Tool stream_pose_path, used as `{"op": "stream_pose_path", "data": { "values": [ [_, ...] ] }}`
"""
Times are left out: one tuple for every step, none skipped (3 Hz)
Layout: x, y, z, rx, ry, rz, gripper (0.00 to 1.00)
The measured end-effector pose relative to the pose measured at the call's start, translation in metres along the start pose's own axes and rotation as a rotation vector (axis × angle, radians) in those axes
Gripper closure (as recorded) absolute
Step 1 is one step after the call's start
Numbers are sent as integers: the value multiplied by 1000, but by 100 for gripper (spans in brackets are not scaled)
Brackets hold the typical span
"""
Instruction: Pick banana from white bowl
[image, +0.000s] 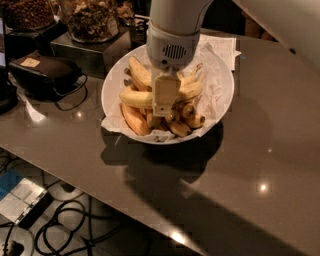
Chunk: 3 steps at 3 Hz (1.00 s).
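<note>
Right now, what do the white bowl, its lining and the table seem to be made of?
White bowl: probably glazed ceramic, perhaps plastic; glossy smooth rim. Lining: thin white paper, crumpled and creased. Table: hard polished top, maybe stone or laminate; it mirrors lamp spots. The gripper is low inside the bowl.

1 view only: the counter (250, 150) is seen obliquely from above, fairly near, with the pincer (161, 112) centred at the bowl (106, 95).

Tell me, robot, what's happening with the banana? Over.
Gripper down in white bowl, right over long banana. Banana lying in bowl, not lifted yet. Small bananas crowd beside it.
</note>
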<state>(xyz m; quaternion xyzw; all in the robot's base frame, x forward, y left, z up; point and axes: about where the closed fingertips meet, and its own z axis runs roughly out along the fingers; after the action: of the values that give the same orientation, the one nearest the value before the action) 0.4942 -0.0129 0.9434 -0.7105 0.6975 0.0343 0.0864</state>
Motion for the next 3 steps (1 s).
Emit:
{"op": "stream_pose_path", "data": {
  "values": [
    [0,-1,5,-12,3,1,45],
    [-1,-2,12,-28,7,1,48],
    [1,-2,21,-47,11,3,49]
  ]
}}
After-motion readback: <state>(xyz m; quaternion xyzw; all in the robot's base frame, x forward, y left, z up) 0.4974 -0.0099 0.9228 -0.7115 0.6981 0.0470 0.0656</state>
